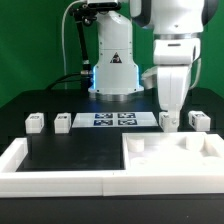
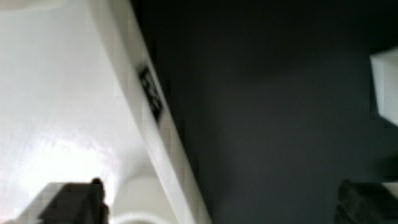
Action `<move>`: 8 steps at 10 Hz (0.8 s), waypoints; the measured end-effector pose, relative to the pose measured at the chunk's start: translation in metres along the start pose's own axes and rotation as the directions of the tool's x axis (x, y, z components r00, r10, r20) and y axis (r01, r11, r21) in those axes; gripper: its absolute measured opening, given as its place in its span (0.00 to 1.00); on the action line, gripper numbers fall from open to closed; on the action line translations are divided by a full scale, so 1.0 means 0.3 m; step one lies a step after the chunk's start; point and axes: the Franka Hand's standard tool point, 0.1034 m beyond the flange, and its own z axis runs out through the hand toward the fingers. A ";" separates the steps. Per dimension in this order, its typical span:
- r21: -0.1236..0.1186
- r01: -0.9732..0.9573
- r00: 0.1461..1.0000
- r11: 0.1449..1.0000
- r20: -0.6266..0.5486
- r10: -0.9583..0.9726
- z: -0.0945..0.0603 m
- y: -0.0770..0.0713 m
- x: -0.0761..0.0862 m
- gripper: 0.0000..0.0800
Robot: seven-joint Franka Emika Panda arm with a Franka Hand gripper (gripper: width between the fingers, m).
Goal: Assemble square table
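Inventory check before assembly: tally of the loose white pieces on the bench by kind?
Legs: 4
Tabletop: 1
Marker board: 1
Total: 6

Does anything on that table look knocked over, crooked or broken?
Nothing stands out. The large flat white square plastic top lies flat against the white rim bars, and the four short chunky white legs sit in a row flanking the marker board, none visibly tipped.
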 end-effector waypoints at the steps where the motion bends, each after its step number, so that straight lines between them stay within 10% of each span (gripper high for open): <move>1: 0.004 -0.096 0.995 0.995 0.009 0.096 -0.013 -0.023 0.029 0.81; 8: 0.009 -0.342 0.940 0.940 0.016 0.342 -0.009 -0.048 0.054 0.81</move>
